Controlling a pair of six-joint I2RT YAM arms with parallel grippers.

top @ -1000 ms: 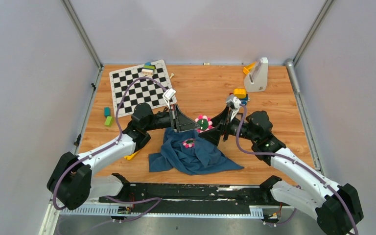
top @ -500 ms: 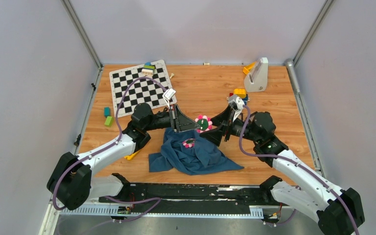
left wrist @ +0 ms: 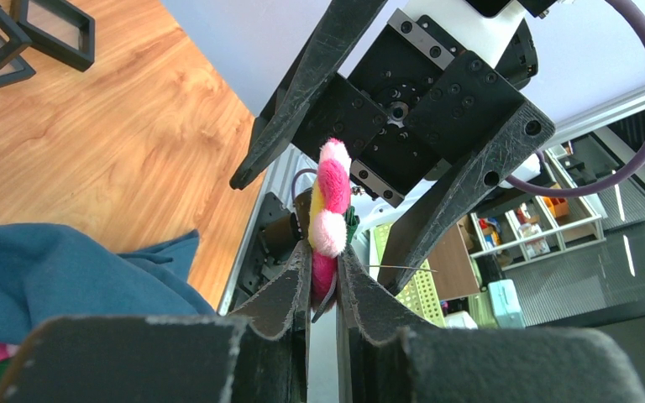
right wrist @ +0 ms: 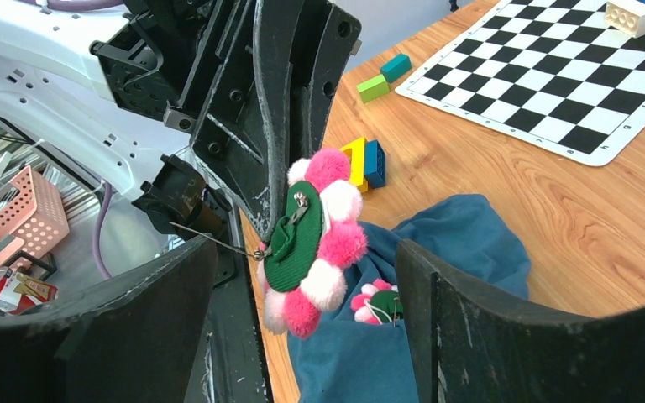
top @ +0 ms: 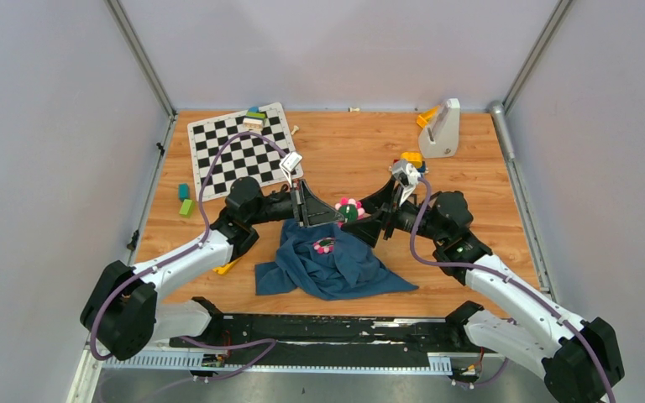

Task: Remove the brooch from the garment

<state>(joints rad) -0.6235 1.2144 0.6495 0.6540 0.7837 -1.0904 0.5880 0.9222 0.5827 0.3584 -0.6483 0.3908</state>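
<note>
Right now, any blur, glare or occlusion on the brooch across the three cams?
Top external: even light, sharp, but the brooch is small in frame and partly hidden. Left wrist: brooch edge-on and crisp in the left gripper, bright background behind. Right wrist: brooch in focus, its own fingers dark and soft near the lens; no glare.

We count two hands — the left hand [left wrist: 323, 260] and the right hand [right wrist: 304, 248] — plus one brooch [left wrist: 331, 197], one blue garment [top: 336, 267], one smaller pink flower [top: 324, 246], one chessboard [top: 243, 151], and two loose blocks beside it: a teal block [top: 184, 191] and a green block [top: 186, 207].
</note>
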